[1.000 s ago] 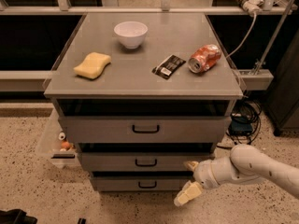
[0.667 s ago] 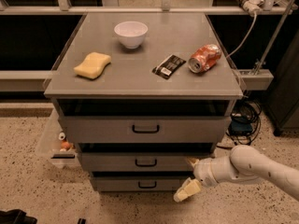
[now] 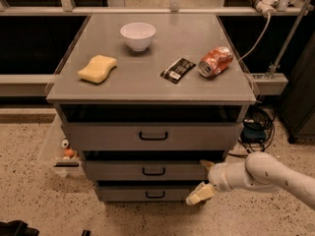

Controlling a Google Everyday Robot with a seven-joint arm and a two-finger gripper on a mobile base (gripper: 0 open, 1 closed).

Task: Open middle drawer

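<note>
Camera view, one item per line.

- Middle drawer [image 3: 123, 171]: a flat grey metal front with a small black bar handle [image 3: 153, 171]. It sits under the front edge of the worktop [image 3: 147, 85], second of three stacked fronts. It looks pushed in, with a dark gap above it.
- Gripper [image 3: 203, 181]: it is at the right end of the middle drawer front, well right of the handle and below the worktop's front right corner. Its two cream fingers [image 3: 199, 195] are spread apart, one level with the drawer front and one lower, with nothing between them.
- Arm [image 3: 266, 173]: smooth, white and rounded, entering from the lower right.
- Top drawer [image 3: 108, 136]: the tallest and widest grey front.
- Bottom drawer [image 3: 123, 194]: the lowest and narrowest front.
- Worktop: a matte grey slab.
- Bowl [image 3: 138, 35]: white and round, near the back edge.
- Sponge [image 3: 97, 68]: yellow and soft-edged, toward the left edge.
- Packet [image 3: 177, 69]: black and flat, right of centre.
- Can [image 3: 215, 61]: red and dented, lying on its side near the right edge.
- Floor [image 3: 29, 200]: speckled terrazzo.
</note>
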